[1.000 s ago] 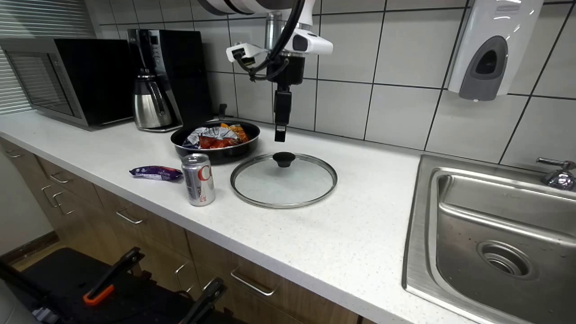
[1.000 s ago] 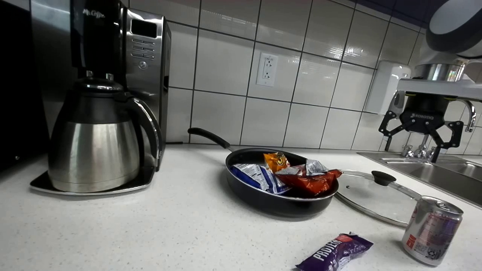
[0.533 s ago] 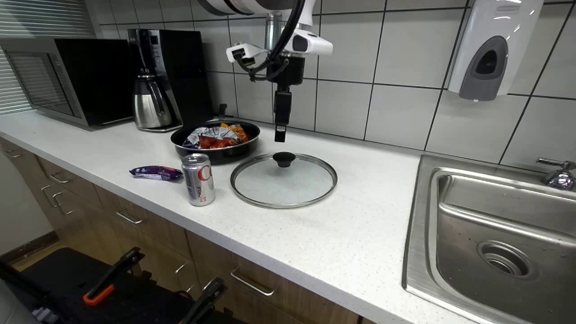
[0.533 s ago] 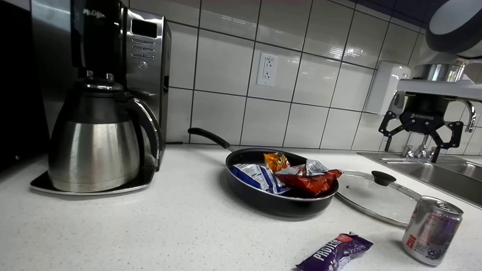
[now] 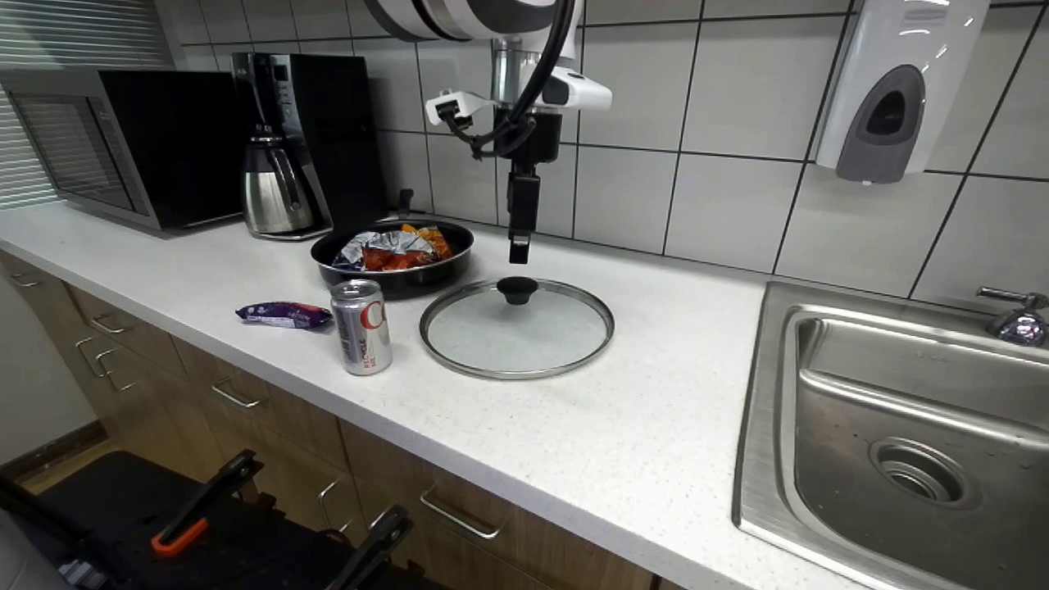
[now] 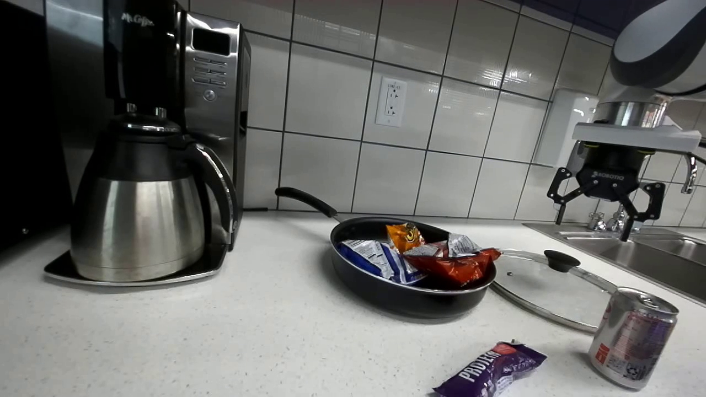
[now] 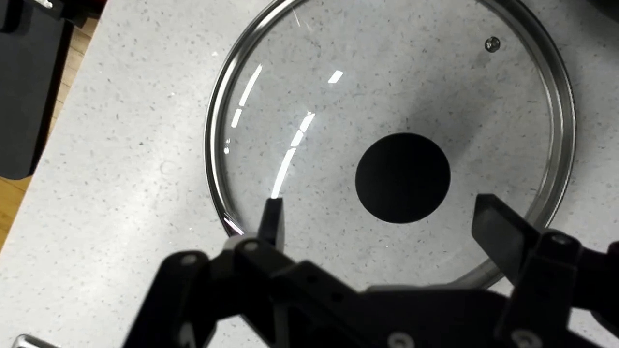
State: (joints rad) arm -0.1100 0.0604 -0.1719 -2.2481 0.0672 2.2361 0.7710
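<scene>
The end effector (image 6: 593, 225) hangs above the counter (image 5: 647, 426), its two black fingers (image 7: 500, 237) spread wide and directed downward. Below it, flat on the counter, lies a round, metal-rimmed glass lid (image 5: 508, 340) with a black central knob (image 7: 403, 178). In an exterior view a gap separates the fingertips (image 5: 519, 252) from the knob; in the wrist view the knob appears between the two fingers and partly ahead of their tips. (A small metal fitting (image 7: 492, 44) is set in the glass near the rim.) Just beside the lid stands a black frying pan (image 6: 408, 303), its handle (image 6: 306, 199) pointing toward the tiled wall (image 5: 631, 201); the pan contains a blue-and-white packet (image 6: 369, 258), an orange packet (image 6: 404, 237) and a red packet (image 6: 455, 268), all crumpled. A silver can (image 5: 361, 328) stands upright near the lid, toward the front edge of the counter, and a purple packet (image 6: 491, 369) with white lettering lies near the can. Farther along the counter, a steel carafe (image 5: 274, 184) with a black handle rests on the base of a coffee maker (image 5: 344, 139), and a microwave (image 5: 172, 147) stands next to the coffee maker. Toward the opposite end, a stainless-steel sink (image 5: 766, 410) with a chrome tap handle (image 5: 1022, 328) is let into the counter. The tiled wall behind bears a white soap dispenser (image 5: 901, 90) and an electrical outlet (image 6: 391, 102).
</scene>
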